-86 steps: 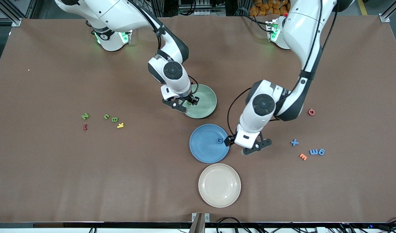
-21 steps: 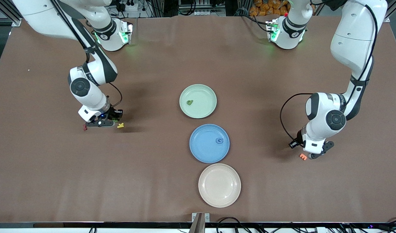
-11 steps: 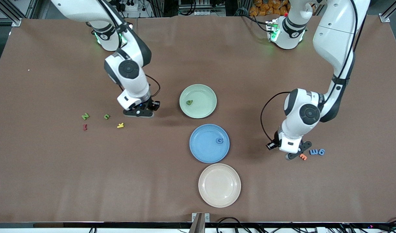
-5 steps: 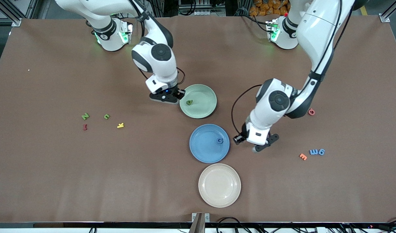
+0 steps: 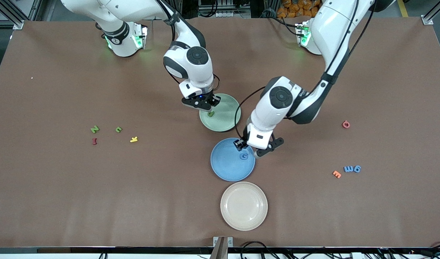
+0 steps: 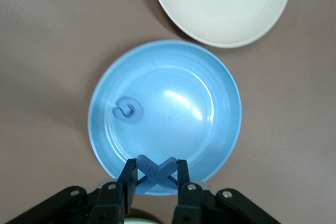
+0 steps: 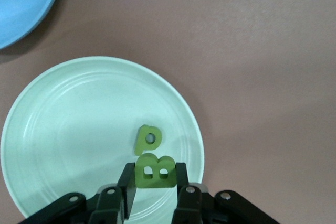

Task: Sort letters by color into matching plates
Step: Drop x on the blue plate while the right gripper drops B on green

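My right gripper [image 5: 197, 104] is shut on a green letter B [image 7: 155, 171] and holds it over the rim of the mint green plate [image 5: 227, 116], which also shows in the right wrist view [image 7: 79, 129]. One green letter [image 5: 210, 114] lies in that plate. My left gripper [image 5: 266, 147] is shut on a blue X [image 6: 156, 173] over the rim of the blue plate [image 5: 227, 166], seen too in the left wrist view [image 6: 178, 108]. One blue letter [image 5: 244, 156] lies in it. Green N [image 5: 94, 129] and a green C [image 5: 118, 129] lie toward the right arm's end. Two blue letters [image 5: 352, 168] lie toward the left arm's end.
A beige plate [image 5: 243, 205] sits nearer the front camera than the blue plate. A dark red letter [image 5: 94, 141] and a yellow one [image 5: 133, 139] lie by the green letters. An orange letter [image 5: 336, 174] and a red one [image 5: 345, 124] lie by the blue letters.
Both arms have swung in from the letter clusters to the plates. The right gripper carried the green B to the green plate; the left carried the blue X to the blue plate.
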